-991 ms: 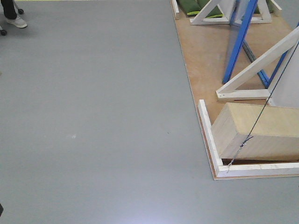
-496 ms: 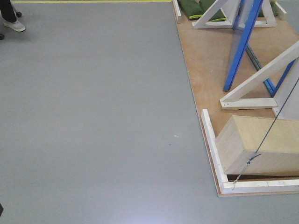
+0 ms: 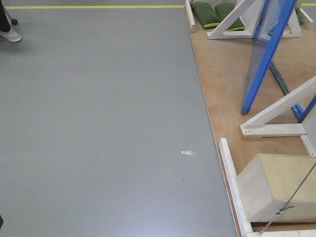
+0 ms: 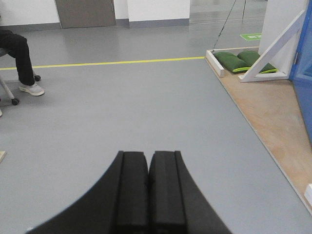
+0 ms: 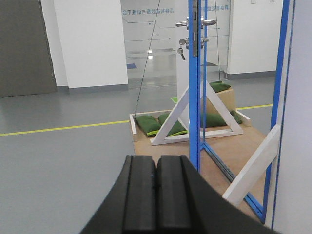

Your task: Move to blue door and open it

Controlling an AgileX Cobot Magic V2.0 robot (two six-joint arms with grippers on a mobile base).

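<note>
**Approach leg: door not yet within reach**

Step in hand, by my reading: the drive across the smooth grey floor [image 3: 98,123] toward the blue door [image 5: 194,97], a tall glossy bright-blue panel. Nothing touches it yet.

The door stands on the raised plywood platform [image 3: 222,74], ahead and to the right of the base, among angled white wooden braces [image 3: 276,113].

- Left hand [image 4: 148,161]: black fingers pressed together, holding nothing.
- Right hand [image 5: 156,163]: likewise pressed together and empty.

Orientation: the door is upright, long axis vertical. The right wrist view meets it edge-on, so its broad faces look to the left and right of that view. A curved brushed-steel lever handle [image 5: 183,23] juts from each face, high up in that view. A round steel lock [image 5: 182,42] sits just below.

Next move likely calls for swinging right, closing on the platform edge and squaring up to a broad face. One hand then has to rise and spread for the lever.
</note>
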